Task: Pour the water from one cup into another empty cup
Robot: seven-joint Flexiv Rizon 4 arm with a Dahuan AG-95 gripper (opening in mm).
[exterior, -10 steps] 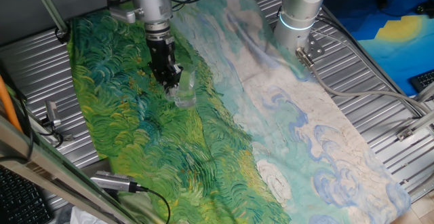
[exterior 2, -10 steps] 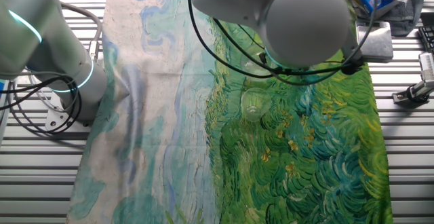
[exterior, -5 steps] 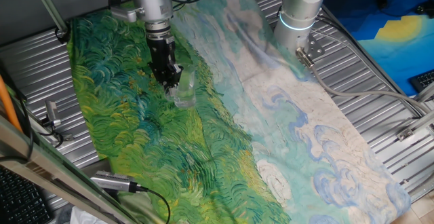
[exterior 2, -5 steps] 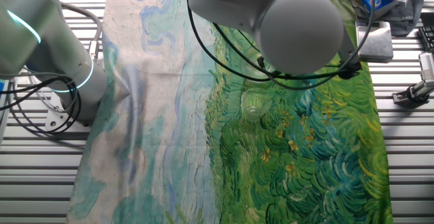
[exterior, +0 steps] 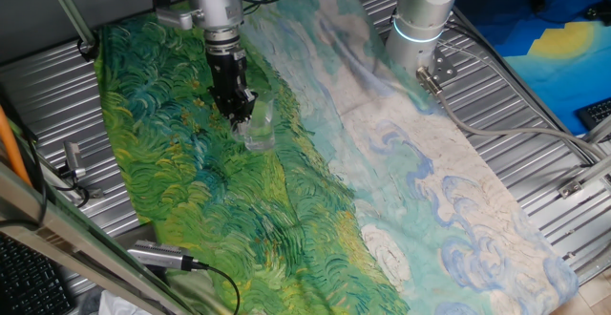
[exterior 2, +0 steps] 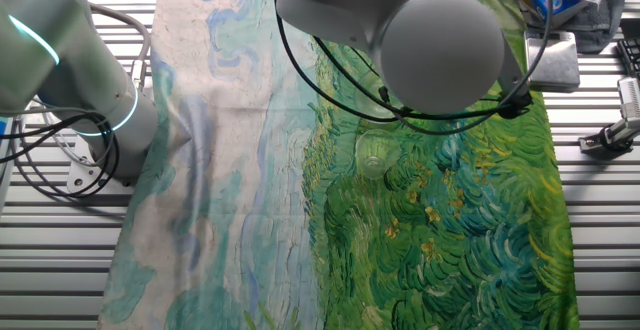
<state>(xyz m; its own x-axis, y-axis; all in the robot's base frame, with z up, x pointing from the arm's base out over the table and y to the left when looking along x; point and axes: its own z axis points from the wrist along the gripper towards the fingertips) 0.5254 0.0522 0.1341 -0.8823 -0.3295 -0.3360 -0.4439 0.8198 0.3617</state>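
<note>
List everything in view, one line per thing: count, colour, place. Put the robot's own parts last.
glass cup: one seen clearly, transparent, on the green part of the cloth, right at the tool; whether more than one glass is there cannot be told
painted cloth: one, green swirls on one side and pale blue and cream on the other, spread over the table
table: one, grey ribbed metal, under the cloth
cables: several, black and grey, beside one arm's base
keyboards: two, black, at the frame's edges
robot arms: two, grey-white, one over the green part of the cloth, one beside the pale part
tool: one, black, down at the glass cup
</note>
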